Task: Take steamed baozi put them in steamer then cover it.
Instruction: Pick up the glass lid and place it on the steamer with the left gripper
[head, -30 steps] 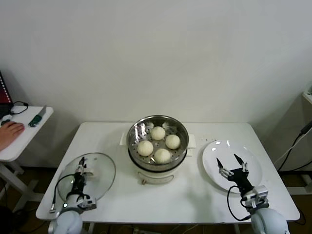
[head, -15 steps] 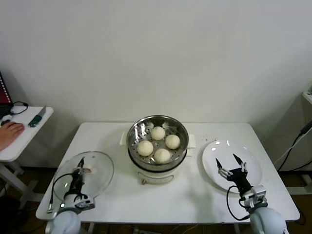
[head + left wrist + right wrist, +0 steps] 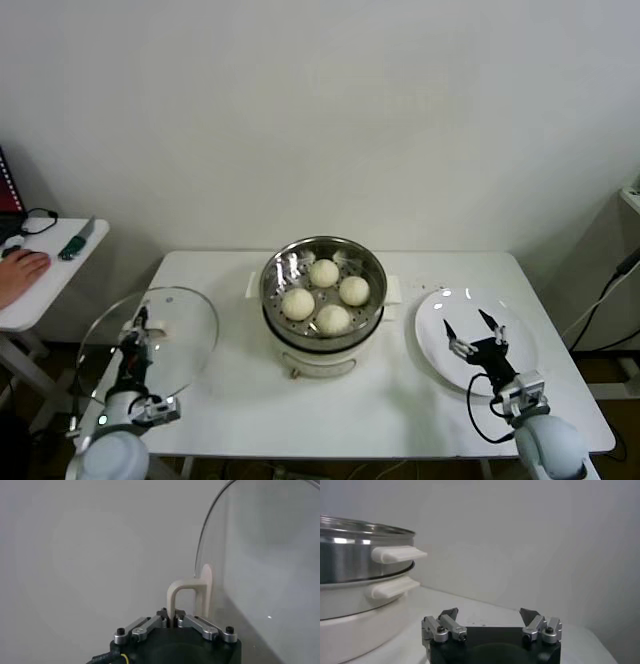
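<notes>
Colours and patterns on the white table [image 3: 420, 400].
Four cream-white baozi [image 3: 325, 295] lie in the shiny silver steamer [image 3: 323, 262], its floor dotted with holes, on a white base; clear glass cover [image 3: 160, 335], cream handle [image 3: 187, 597]; plain white plate [image 3: 520, 340]; both grippers black.

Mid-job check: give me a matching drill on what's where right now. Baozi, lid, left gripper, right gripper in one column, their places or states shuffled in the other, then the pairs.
Column one:
1. baozi
2. lid
3. left gripper
4. right gripper

Column two:
A. open, over the white plate
B. all four in the steamer
C. shut on the lid's white handle
D. lifted off the table at its left end, tilted

Pairs: 1-B, 2-D, 3-C, 4-A
</notes>
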Robot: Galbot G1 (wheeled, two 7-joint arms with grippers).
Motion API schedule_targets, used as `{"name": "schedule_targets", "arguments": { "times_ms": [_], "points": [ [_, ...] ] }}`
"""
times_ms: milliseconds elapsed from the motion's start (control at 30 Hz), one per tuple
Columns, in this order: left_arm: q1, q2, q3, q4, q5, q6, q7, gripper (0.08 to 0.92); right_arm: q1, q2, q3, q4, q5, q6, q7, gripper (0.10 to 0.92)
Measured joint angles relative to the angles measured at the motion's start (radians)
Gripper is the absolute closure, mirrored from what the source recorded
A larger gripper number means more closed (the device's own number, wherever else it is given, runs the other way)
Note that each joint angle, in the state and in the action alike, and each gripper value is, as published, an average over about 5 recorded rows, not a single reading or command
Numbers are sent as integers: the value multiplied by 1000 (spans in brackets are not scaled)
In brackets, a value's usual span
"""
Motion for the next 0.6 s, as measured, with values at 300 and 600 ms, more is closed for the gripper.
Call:
{"name": "schedule_targets", "arguments": {
  "times_ms": [300, 600],
  "points": [
    [-17, 126, 54, -182, -80, 157, 56, 850, 36, -12, -25, -23, -19, -6, 5, 203],
    [-226, 217, 262, -245, -90, 304, 174, 850, 74, -8, -51, -48, -37, -9, 9, 203]
  ]
}}
